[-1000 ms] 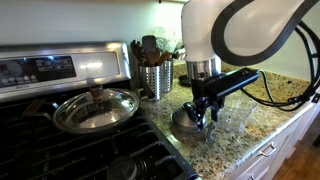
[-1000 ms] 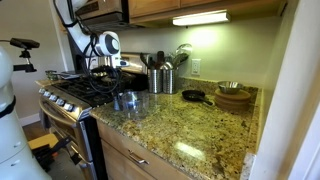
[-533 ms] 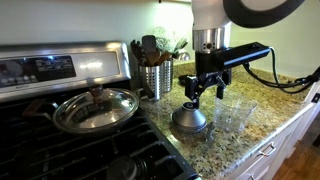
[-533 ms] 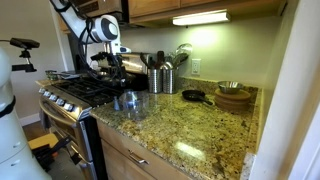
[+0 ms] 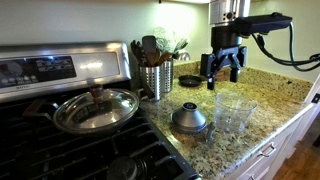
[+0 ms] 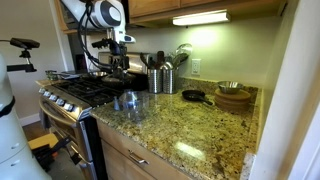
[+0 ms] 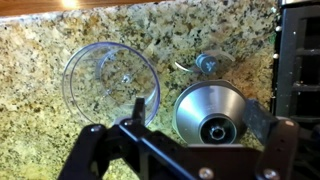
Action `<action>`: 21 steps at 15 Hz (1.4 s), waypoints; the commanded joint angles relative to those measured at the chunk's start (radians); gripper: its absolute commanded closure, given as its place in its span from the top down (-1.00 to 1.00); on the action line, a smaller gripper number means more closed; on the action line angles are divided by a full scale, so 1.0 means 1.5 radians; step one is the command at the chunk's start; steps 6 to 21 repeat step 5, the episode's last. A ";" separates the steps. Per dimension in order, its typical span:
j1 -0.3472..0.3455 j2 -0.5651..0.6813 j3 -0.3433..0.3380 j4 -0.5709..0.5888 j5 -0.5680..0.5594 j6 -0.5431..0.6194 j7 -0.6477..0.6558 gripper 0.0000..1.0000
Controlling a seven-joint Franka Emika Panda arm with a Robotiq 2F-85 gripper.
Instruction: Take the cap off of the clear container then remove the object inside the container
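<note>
Wrist view, straight down: cap point(image 7: 214, 113) off, on bench point(image 7: 40, 50), just beside open cup point(image 7: 110, 85), both beneath tool point(image 5: 223, 77). Tool high, fingers apart, empty. Faint stem point(image 7: 127, 78) inside cup. Lid step judged done. Next: centre over cup, descend, pinch stem without tipping cup.

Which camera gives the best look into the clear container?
The wrist view: it looks straight down into the open clear container, beside the cap. An exterior view shows the clear container side-on; in an exterior view the clear container is a small distant blur.
</note>
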 commanded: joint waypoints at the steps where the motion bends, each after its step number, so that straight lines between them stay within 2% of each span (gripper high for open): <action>1: -0.015 -0.045 -0.008 -0.020 0.028 -0.029 -0.047 1.00; 2: -0.014 -0.012 0.002 0.001 0.009 -0.012 -0.020 1.00; 21: -0.017 -0.017 0.000 0.001 0.013 -0.017 -0.029 1.00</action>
